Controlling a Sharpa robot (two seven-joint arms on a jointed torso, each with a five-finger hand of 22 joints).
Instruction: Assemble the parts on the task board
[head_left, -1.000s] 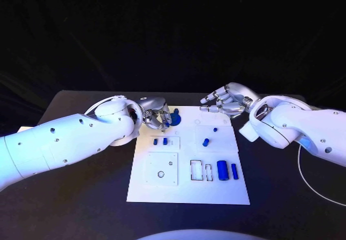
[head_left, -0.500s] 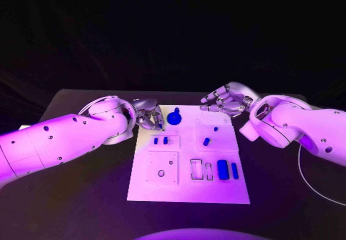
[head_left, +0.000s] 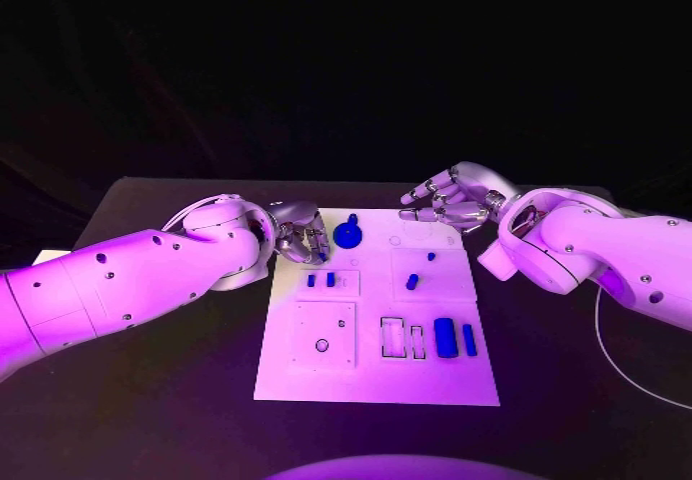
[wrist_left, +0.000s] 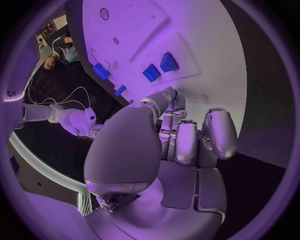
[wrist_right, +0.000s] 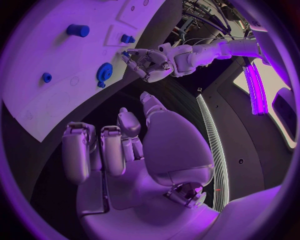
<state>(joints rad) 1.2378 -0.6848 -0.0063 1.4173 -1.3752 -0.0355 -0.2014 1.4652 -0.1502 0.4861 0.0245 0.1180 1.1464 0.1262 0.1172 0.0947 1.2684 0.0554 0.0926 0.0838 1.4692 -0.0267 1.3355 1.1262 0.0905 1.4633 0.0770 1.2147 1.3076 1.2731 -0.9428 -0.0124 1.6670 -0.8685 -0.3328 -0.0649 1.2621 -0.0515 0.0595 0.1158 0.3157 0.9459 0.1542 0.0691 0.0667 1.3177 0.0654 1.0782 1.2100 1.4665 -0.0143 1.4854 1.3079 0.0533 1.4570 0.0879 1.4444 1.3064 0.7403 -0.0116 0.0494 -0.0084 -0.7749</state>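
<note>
The white task board (head_left: 378, 375) lies in the middle of the black table. A blue gear (head_left: 348, 236) sits on the board's far left part, also seen from the right wrist as gear (wrist_right: 104, 72). My left hand (head_left: 299, 240) hovers just off the board's left edge beside the gear, fingers loosely bent and holding a small blue piece. Two small blue blocks (head_left: 320, 281) stand in front of it; from the left wrist they appear as blocks (wrist_left: 160, 67). My right hand (head_left: 450, 200) hangs over the board's far right corner, fingers bent and empty.
A blue peg (head_left: 430, 256) and a short blue piece (head_left: 411, 283) stand on the right-hand plate. A blue cylinder (head_left: 444, 338) and a slim blue bar (head_left: 469, 340) lie beside two empty slots (head_left: 391, 338). Bare table surrounds the board.
My left hand drew back a little from the blue gear to the left, off the board. The gear stays on the board. The right hand has not moved.
</note>
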